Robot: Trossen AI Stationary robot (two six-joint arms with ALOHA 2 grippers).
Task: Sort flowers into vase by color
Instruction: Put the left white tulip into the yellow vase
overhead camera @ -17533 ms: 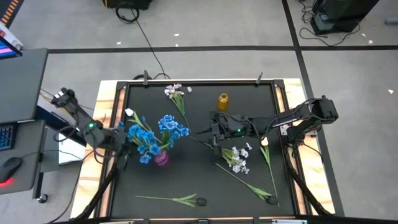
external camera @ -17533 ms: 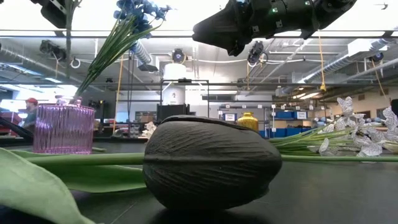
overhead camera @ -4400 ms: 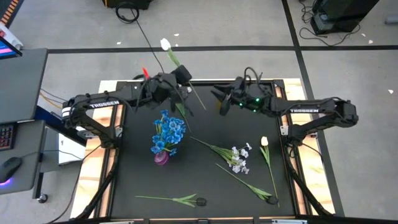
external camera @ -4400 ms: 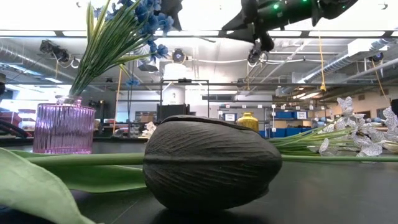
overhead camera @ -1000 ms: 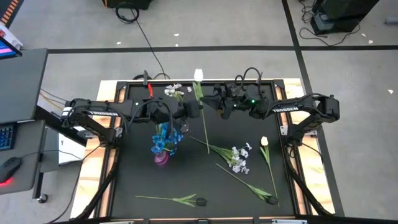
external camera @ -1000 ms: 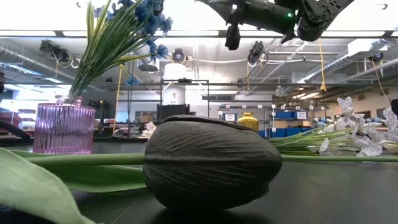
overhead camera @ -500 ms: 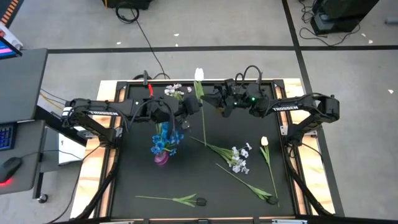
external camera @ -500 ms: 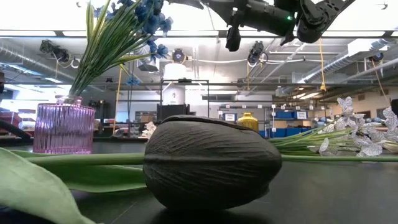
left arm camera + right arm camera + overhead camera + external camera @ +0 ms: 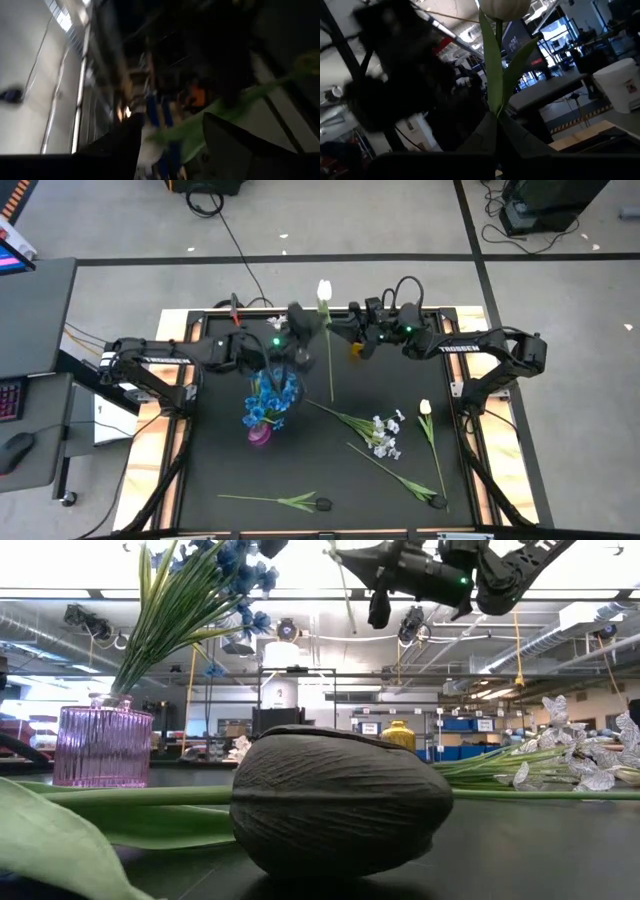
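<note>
Right gripper (image 9: 333,330) clamped on the stem of a white tulip (image 9: 324,290), raised above the far middle of the table (image 9: 400,380). Bud beyond the fingertips, past the table's far edge; stem running back below the fingers over the mat. In the right wrist view, both fingers (image 9: 520,137) closed around the stem where the leaves fork, bud (image 9: 504,7) straight ahead of them.

Left gripper (image 9: 298,320) just beside the tulip stem, close to the right gripper, fingers parted and holding nothing; in its wrist view a blurred green stem (image 9: 235,102) crossing beyond the spread fingers (image 9: 230,142).

Purple vase (image 9: 259,434) well to the near side of the left fingers, nearer the table's middle, filled with blue flowers (image 9: 270,398). Yellow vase (image 9: 357,346) below the right fingers, mostly hidden by the arm.

Lying on the mat, well apart from both grippers: white spray (image 9: 382,432), a second white tulip (image 9: 426,409), a long stem (image 9: 395,473), and a dark tulip (image 9: 322,504) at the near edge.
</note>
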